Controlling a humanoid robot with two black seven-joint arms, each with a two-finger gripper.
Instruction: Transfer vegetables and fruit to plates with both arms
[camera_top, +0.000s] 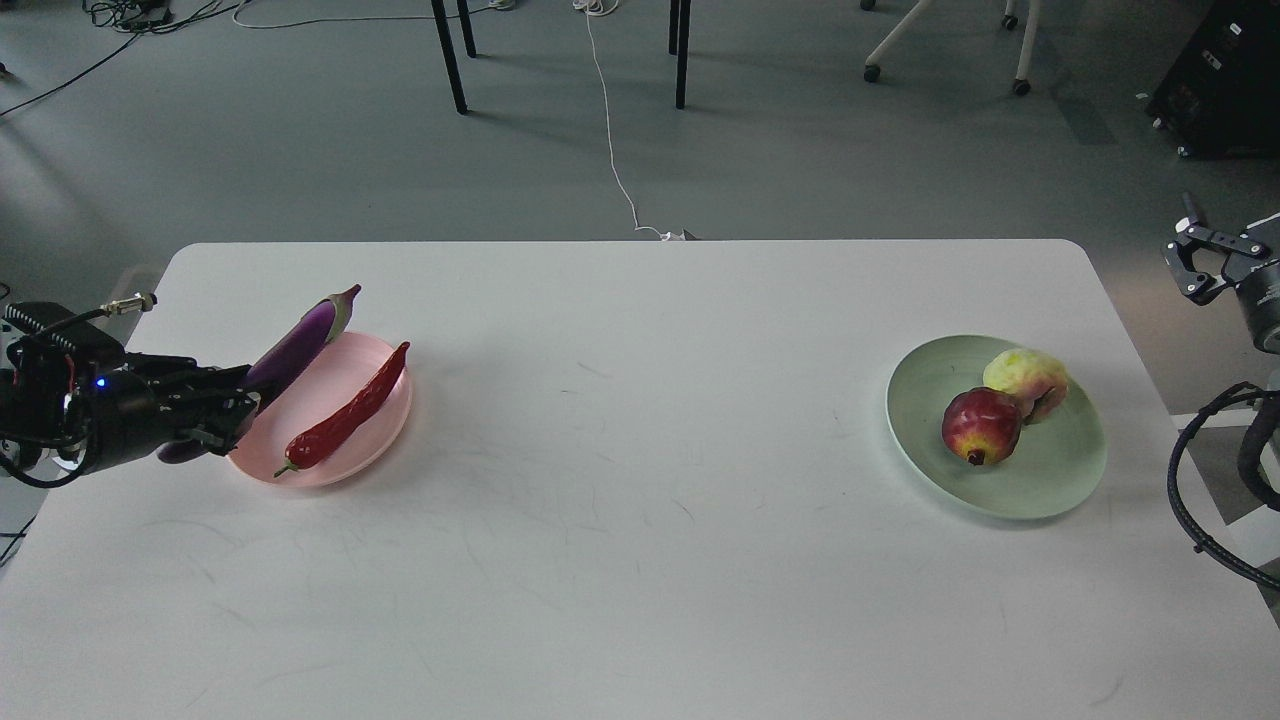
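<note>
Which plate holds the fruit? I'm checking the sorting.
The mint green plate, on the right; it holds the pomegranate and peach. The pink plate holds vegetables.

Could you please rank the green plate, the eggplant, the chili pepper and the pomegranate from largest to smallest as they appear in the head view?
1. Green plate, clearly the largest.
2. Eggplant, though the left gripper hides its middle.
3. Chili pepper, a bit shorter and much slimmer.
4. Pomegranate, the smallest in length, though rounder.

You see glossy purple eggplant (300, 345) at left claw (228, 408) fingertips, glossy red chili pepper (348, 412) just beyond on smooth pink plate (375, 435). Matt white table (620, 540), faintly scuffed. Pomegranate (981, 424) shiny, peach-like fruit (1028, 381) dull-skinned.
</note>
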